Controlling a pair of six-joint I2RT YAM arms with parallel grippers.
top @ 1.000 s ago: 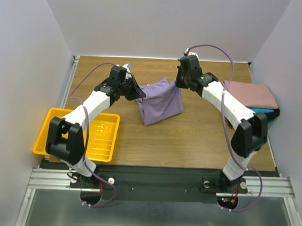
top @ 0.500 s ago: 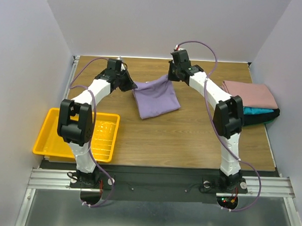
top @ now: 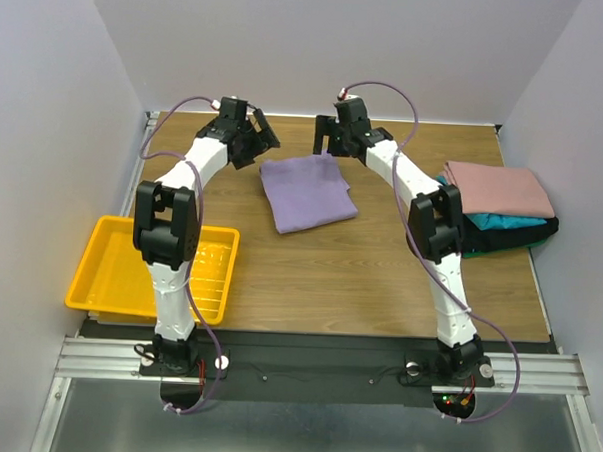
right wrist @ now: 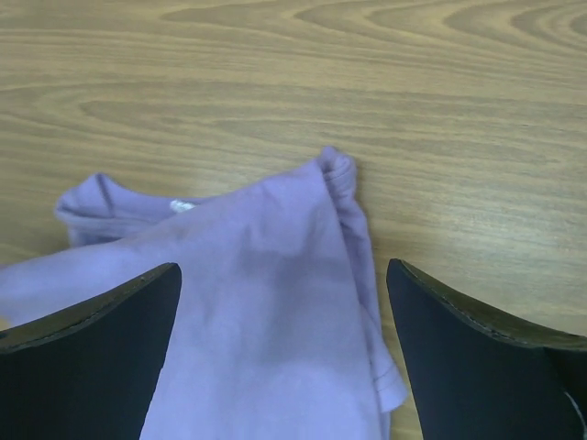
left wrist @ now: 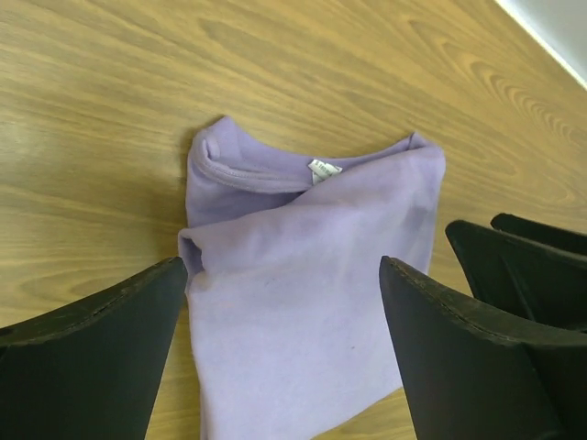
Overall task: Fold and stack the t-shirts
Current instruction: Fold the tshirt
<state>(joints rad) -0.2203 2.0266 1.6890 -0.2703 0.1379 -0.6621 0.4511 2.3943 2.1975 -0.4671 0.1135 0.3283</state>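
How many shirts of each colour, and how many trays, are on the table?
Lavender shirt: 1
Pink shirt: 1
Teal shirt: 1
Black shirt: 1
Yellow tray: 1
Total: 5

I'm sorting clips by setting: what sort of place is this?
Probably a robotics lab cell: plain walls box in a wooden table, left arm and right arm bolted to an aluminium rail.

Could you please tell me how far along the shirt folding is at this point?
Done: pink shirt, teal shirt and black shirt sit stacked on the right. In hand: lavender shirt lies folded, left gripper and right gripper open near it. Left: placing it on the stack.
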